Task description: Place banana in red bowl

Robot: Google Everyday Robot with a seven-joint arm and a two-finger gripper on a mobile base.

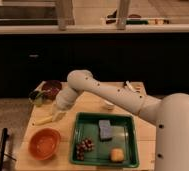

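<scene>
The banana is held in my gripper above the wooden table, slim and pale yellow, just above the red bowl. The red bowl is orange-red and stands empty near the table's front left corner. My white arm reaches in from the right and bends down to the left. My gripper hangs well above the table at the banana's right end, holding it. The gripper's body hides where it meets the banana.
A green tray right of the bowl holds a grey-blue sponge, purple grapes and a yellow-orange lump. A dark maroon bowl and a green item sit at the back left. A small white cup stands behind the tray.
</scene>
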